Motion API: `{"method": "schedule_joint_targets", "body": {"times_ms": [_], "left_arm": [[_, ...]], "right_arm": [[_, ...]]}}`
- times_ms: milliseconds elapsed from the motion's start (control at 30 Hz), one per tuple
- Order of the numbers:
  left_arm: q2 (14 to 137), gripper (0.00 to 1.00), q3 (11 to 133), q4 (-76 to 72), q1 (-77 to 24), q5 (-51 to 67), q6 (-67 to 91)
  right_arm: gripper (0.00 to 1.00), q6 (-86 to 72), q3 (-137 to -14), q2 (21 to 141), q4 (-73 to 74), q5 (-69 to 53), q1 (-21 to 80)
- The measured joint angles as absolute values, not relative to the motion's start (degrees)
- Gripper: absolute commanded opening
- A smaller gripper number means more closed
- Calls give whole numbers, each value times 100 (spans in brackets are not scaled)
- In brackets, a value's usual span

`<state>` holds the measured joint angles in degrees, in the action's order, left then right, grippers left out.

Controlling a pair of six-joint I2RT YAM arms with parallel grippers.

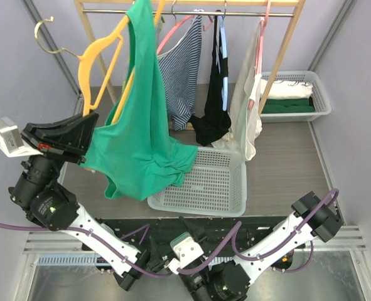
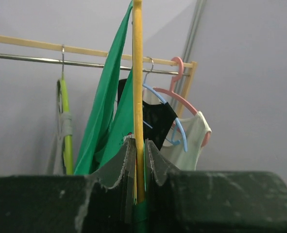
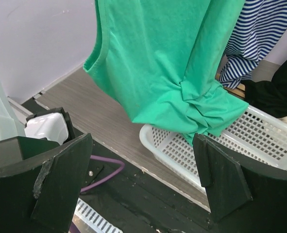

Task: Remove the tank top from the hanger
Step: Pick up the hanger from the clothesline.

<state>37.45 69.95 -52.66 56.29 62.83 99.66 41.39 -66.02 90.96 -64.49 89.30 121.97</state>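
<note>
Jaws on the left gripper (image 2: 139, 148) pinch the yellow hanger (image 2: 138, 73) holding the green tank top (image 1: 141, 119). Right gripper (image 3: 142, 145) is wide open.

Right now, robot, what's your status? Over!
Left tool shut on yellow plastic hanger. Right tool open, empty, below green tank top. Top on hanger, hem over white mesh basket. Nothing blocks right tool.

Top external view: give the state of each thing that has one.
yellow hanger, off rail, tilted
green tank top, draped on hanger, lower end over white basket
left gripper, shut on yellow hanger
right gripper, open, empty
striped top, hung on rail
</note>
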Motion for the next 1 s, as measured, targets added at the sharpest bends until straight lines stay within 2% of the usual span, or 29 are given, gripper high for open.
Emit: {"method": "schedule_joint_targets", "body": {"times_ms": [233,433,500,633,800,900,1000], "left_arm": [[3570,1,6296,-6949,5452,6488,10991],[3363,1,5701,-7413,5334,6482,11288],[3284,0,5612,-7400,5304,6475,11183],[3065,0,5610,-6434,5295,6405,10648],[2692,1,5522,-5863,5693,6392,10860],[2580,1,5502,-5793,5830,6250,11015],[2580,1,5540,-5763,5898,6007,10792]], "right_arm": [[100,4141,-6897,9203,-5843,8997,12265],[100,4003,-7157,9225,-5148,8997,12289],[100,3870,-7279,9172,-4663,8986,12300],[100,3562,-7373,9048,-3564,8888,12366],[100,4257,-7393,9024,-2934,9011,12363],[100,3798,-7395,8807,-2093,8952,12243],[100,2982,-7395,8488,-1155,8252,11861]]}}
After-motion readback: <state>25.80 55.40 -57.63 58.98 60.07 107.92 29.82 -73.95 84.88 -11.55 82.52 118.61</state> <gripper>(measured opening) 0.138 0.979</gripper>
